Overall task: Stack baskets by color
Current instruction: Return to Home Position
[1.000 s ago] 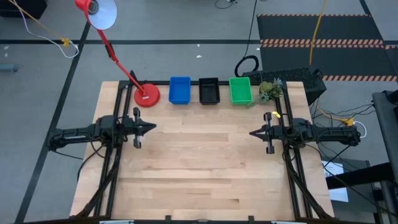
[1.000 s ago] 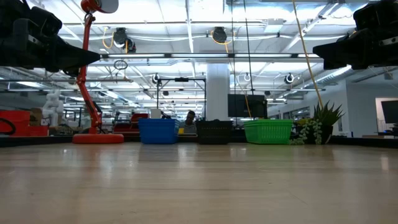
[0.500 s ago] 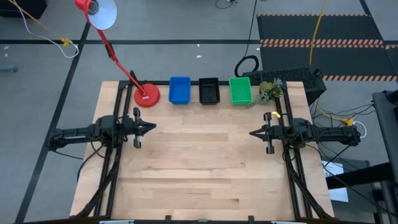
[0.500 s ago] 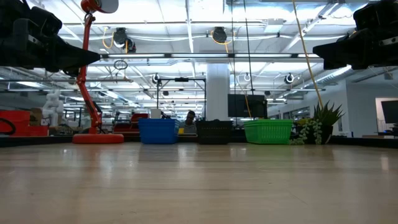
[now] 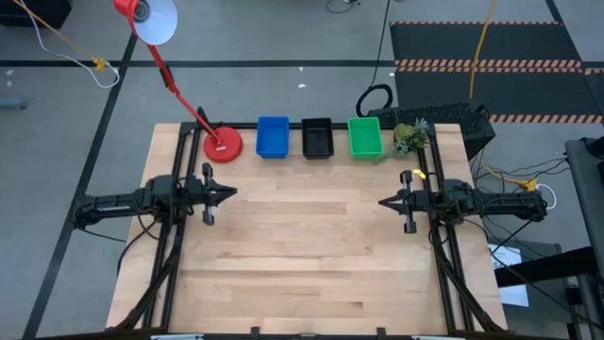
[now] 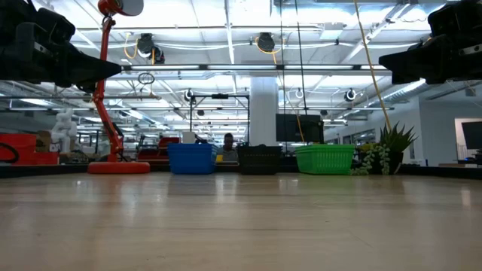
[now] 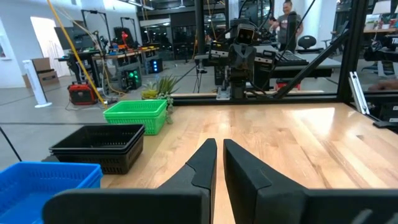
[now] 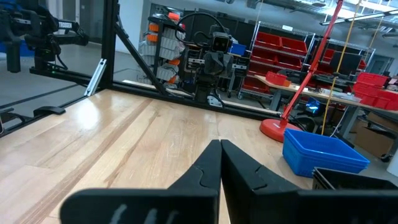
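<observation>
Three basket stacks [image 5: 316,138] — far from left gripper [image 5: 233,194], right gripper [image 5: 382,202]

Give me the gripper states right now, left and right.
Left gripper: closed, holding nothing, over the table, left side.
Right gripper: closed, holding nothing, over the right side.

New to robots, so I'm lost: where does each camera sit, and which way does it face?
High view: overhead, looking straight down; both arms show.
Low view: at tabletop height, facing the baskets; arms overhead.
Left wrist view: on the left arm, facing the right arm; left end effector in front.
Right wrist view: the reverse; right end effector in front.
All four share the blue baskets.
</observation>
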